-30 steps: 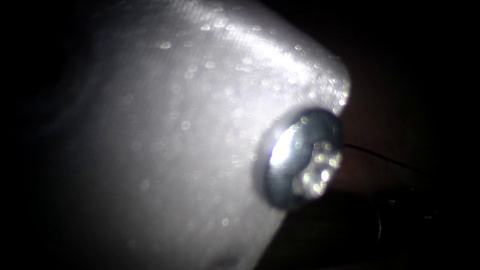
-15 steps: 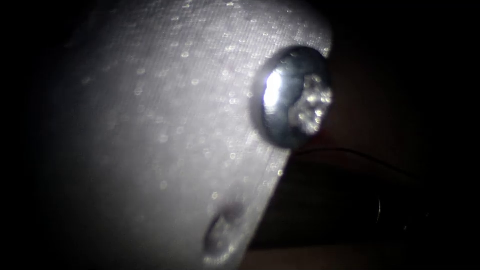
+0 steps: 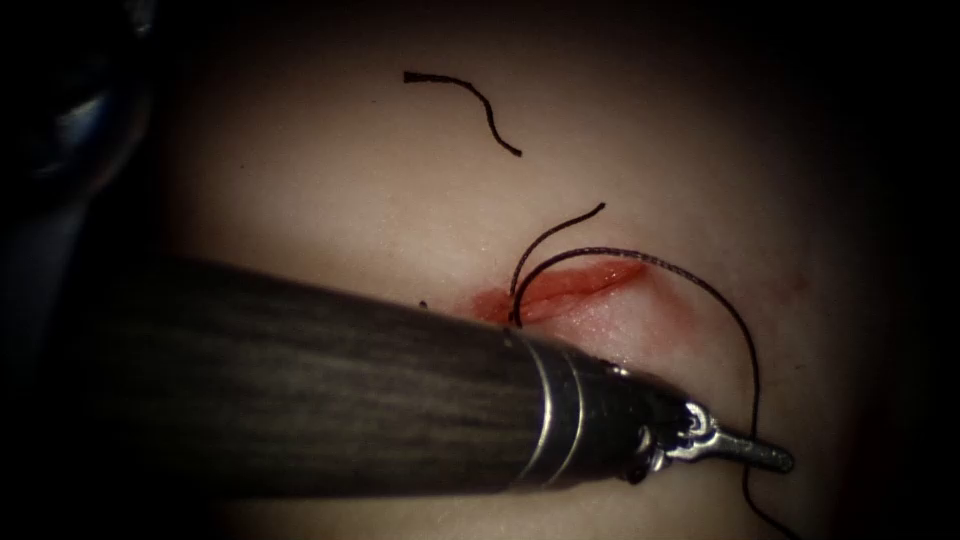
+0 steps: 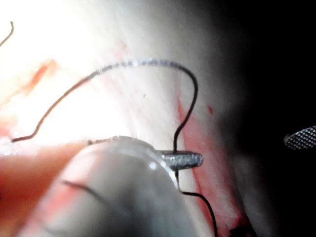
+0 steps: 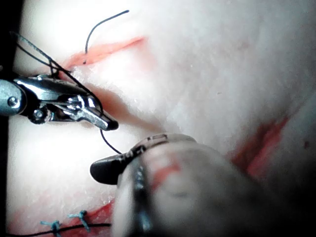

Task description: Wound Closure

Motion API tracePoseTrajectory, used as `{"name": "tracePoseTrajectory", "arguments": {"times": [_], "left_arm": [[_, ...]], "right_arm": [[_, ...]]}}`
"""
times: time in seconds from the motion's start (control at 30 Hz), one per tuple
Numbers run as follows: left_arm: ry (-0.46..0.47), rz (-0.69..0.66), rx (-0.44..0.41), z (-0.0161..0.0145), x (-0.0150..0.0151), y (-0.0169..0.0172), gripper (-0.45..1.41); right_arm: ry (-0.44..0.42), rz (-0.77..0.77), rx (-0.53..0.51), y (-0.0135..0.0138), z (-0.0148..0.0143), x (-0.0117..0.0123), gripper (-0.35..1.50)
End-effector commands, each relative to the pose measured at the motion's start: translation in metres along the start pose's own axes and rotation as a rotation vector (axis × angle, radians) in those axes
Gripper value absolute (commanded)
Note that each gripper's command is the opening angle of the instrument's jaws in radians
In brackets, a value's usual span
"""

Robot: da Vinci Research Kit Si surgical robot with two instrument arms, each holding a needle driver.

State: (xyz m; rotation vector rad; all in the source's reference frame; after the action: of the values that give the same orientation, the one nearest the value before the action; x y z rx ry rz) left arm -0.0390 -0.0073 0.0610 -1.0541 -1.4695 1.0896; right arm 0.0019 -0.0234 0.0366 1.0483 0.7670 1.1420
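Evidently the thread (image 3: 610,250) is pinched between the pressed-together jaws of the left tool (image 3: 745,452), and is looped back from them to the cut (image 3: 570,285) beside its shaft. Thread handling is judged in hand; a steady grip is called for next. The right tool's (image 5: 106,170) hold cannot be told.

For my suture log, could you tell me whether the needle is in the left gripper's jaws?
No: in the endoscope view the left gripper has its jaws shut on the thread right of the cut, with no needle in them.
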Motion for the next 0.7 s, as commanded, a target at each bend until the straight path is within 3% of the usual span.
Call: {"name": "tracePoseTrajectory", "arguments": {"times": [0.03, 0.1, 0.2, 0.27, 0.37, 0.4, 0.47, 0.57, 0.6, 0.63, 0.67, 0.7], "left_arm": [[0.013, -0.004, 0.020, -0.0010, 0.0000, 0.0003, -0.45], [0.042, -0.016, 0.063, -0.0057, -0.0003, 0.0032, -0.45], [0.058, -0.005, 0.075, -0.0082, -0.0006, 0.0047, -0.45], [0.076, 0.013, 0.096, -0.0108, -0.0010, 0.0060, -0.45], [0.027, 0.014, 0.102, -0.0146, -0.0019, 0.0072, -0.45], [-0.011, 0.015, 0.128, -0.0169, -0.0026, 0.0075, -0.45], [-0.048, 0.006, 0.141, -0.0182, -0.0030, 0.0074, -0.45], [-0.104, -0.026, 0.159, -0.0208, -0.0034, 0.0073, -0.45], [-0.176, -0.034, 0.186, -0.0222, -0.0037, 0.0076, -0.45], [-0.176, -0.034, 0.186, -0.0222, -0.0037, 0.0076, -0.45], [-0.203, -0.036, 0.190, -0.0224, -0.0038, 0.0076, -0.45], [-0.249, -0.038, 0.199, -0.0224, -0.0040, 0.0077, -0.45]], "right_arm": [[0.007, -0.008, 0.012, -0.0006, 0.0010, 0.0008, 1.16], [0.040, -0.052, 0.035, -0.0013, 0.0014, 0.0016, 1.16], [0.078, -0.083, 0.042, -0.0019, 0.0019, 0.0025, 1.13], [0.106, -0.105, 0.040, -0.0024, 0.0027, 0.0036, 0.99], [0.153, -0.186, 0.037, -0.0029, 0.0050, 0.0058, 0.98], [0.203, -0.216, 0.068, -0.0030, 0.0069, 0.0071, 0.78], [0.235, -0.250, 0.082, -0.0030, 0.0076, 0.0077, 0.76], [0.348, -0.331, 0.086, -0.0030, 0.0112, 0.0099, 0.52], [0.446, -0.325, 0.037, -0.0030, 0.0146, 0.0122, -0.12], [0.446, -0.325, 0.037, -0.0030, 0.0146, 0.0122, -0.12], [0.493, -0.315, 0.024, -0.0029, 0.0160, 0.0133, -0.35], [0.537, -0.338, 0.003, -0.0026, 0.0182, 0.0145, -0.35]]}}
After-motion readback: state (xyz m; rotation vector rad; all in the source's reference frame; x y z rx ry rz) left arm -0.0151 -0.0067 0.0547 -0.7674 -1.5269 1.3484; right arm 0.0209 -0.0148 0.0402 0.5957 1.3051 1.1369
